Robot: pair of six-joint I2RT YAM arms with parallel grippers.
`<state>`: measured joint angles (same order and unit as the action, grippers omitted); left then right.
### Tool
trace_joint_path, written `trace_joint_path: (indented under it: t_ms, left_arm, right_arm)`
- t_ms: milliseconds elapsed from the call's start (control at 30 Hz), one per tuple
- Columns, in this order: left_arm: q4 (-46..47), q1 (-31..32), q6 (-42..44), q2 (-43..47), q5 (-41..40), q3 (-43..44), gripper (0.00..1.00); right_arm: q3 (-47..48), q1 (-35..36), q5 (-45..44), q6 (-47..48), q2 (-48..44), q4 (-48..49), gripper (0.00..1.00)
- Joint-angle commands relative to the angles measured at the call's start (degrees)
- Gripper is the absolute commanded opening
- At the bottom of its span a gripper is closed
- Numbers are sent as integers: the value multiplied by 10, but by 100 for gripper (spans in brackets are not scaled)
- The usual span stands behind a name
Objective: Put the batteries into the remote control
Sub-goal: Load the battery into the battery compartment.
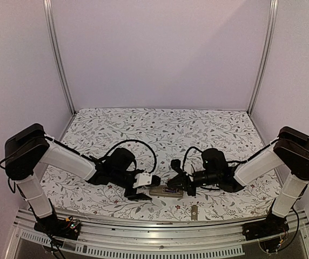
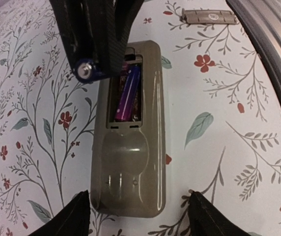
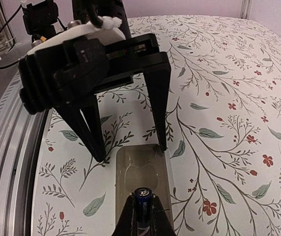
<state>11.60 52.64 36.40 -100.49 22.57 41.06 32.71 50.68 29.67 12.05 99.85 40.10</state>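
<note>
Counted: one remote [image 2: 130, 147], back up near the table's [image 1: 143, 124] front edge; one cover [image 2: 209, 16]; two batteries [image 2: 128, 93]. One lay in the bay [image 2: 112, 101]; the second battery [image 3: 143, 194] sat clamped in the right gripper [image 3: 141, 219] over it. Left gripper [image 3: 130, 152], spread, straddled the remote's end.

Remote control [image 2: 130, 167], face down, grey-beige back opened; one dark purplish battery [image 2: 128, 93] seated lengthwise inside; second battery [image 3: 143, 196], blue-ended, tilted just above it.

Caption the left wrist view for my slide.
Right gripper holds one battery at the remote control's open bay, another battery lying inside.
</note>
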Motion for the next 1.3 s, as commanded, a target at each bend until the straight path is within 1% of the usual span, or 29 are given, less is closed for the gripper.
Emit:
trace_joint_path:
  t_ms: [0, 267, 700, 1267]
  left_arm:
    - [15, 5, -4, -8, 0, -8, 68]
    - [15, 6, -5, -8, -2, -8, 68]
    - [15, 9, -5, -8, -2, -7, 68]
    - [23, 9, -9, -8, 0, -7, 68]
  right_arm:
    - [-2, 3, -15, 15, 13, -11, 0]
    - [6, 3, -17, 26, 23, -25, 0]
    - [-10, 3, -41, 35, 23, -48, 0]
    - [41, 15, -102, 79, 62, -209, 0]
